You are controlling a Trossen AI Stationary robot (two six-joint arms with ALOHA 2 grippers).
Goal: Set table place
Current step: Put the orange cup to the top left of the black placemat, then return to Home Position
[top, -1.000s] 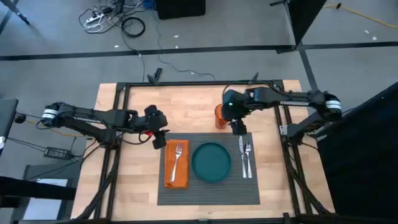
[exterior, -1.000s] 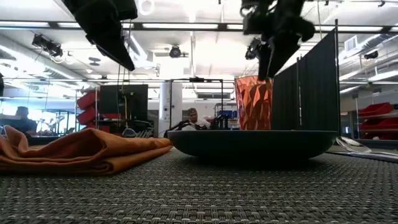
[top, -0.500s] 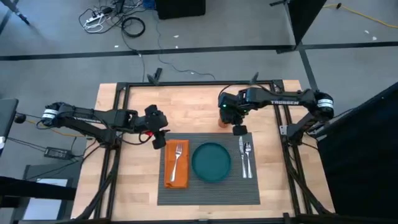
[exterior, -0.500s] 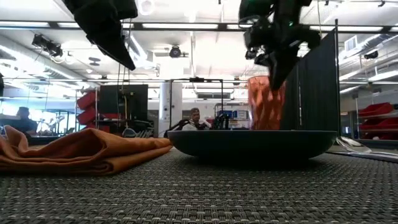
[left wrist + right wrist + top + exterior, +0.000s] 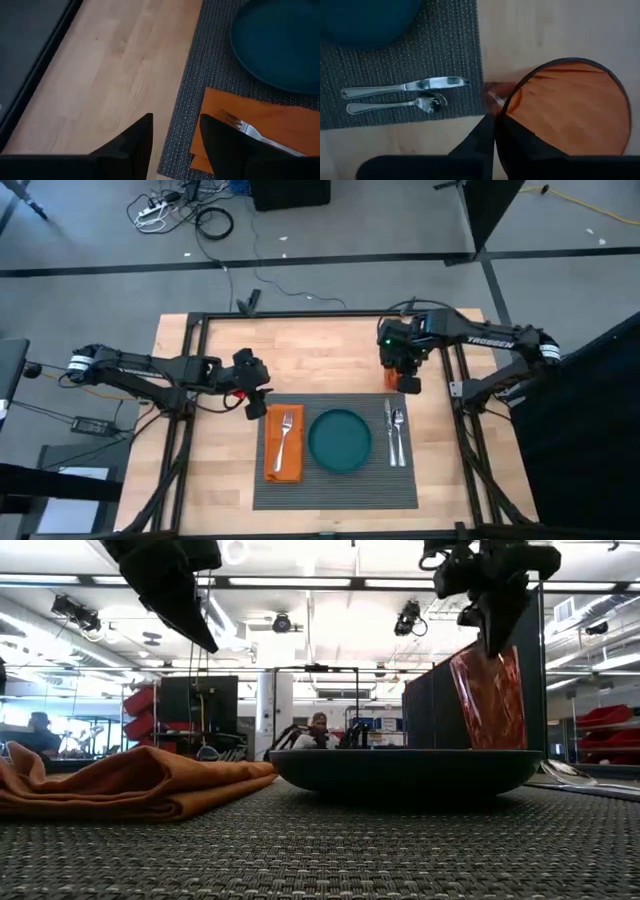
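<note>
1. Count, taking the dark grey placemat [image 5: 335, 490] as my landmark: one teal plate [image 5: 340, 440], one orange napkin [image 5: 283, 445], one fork [image 5: 285, 436], one knife [image 5: 389, 430], one spoon [image 5: 399, 432], one orange faceted tumbler [image 5: 490, 698].
2. The placemat lies flat on the wooden table [image 5: 215, 460], in its near half. The plate sits at the mat's centre; it looks empty to me.
3. The napkin lies on the mat's left part with the fork on top of it. Knife and spoon lie side by side on the mat's right part.
4. Right gripper [image 5: 407, 380] is just beyond the mat's far right corner, its fingers [image 5: 485, 135] pinched on the tumbler's rim. In the low view the tumbler is tilted; I cannot tell whether its base touches the table.
5. Left gripper [image 5: 175, 137] hangs above the mat's far left corner, jaws apart, holding nothing.
6. Writing: white "TROSSEN" on the right arm [image 5: 480, 340].
</note>
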